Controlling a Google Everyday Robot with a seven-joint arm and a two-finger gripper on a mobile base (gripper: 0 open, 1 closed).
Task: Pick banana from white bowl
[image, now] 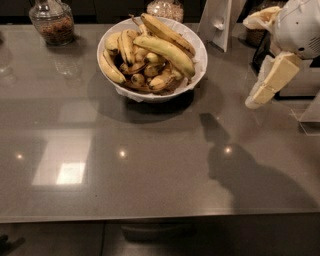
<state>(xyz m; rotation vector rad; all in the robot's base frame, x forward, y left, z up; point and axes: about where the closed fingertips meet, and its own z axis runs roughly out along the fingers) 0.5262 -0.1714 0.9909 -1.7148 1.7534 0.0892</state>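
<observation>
The white bowl (197,75) stands at the back middle of the grey counter, heaped with bananas. The banana (167,32), long, nearly straight and brown-speckled, lies across the top of the heap at the far side. A smoother curved yellow-green banana (167,51) lies just in front of it, with small stubby bananas (150,75) beneath. My gripper (256,100), cream coloured, hangs above the counter to the right of the bowl, about a bowl's half-width from its rim. It holds nothing that I can see.
A glass jar (51,21) stands at the back left and another (167,9) behind the bowl. A white upright card holder (220,22) stands at the back right. A dark rack (262,47) and a clear stand (311,114) sit behind the gripper.
</observation>
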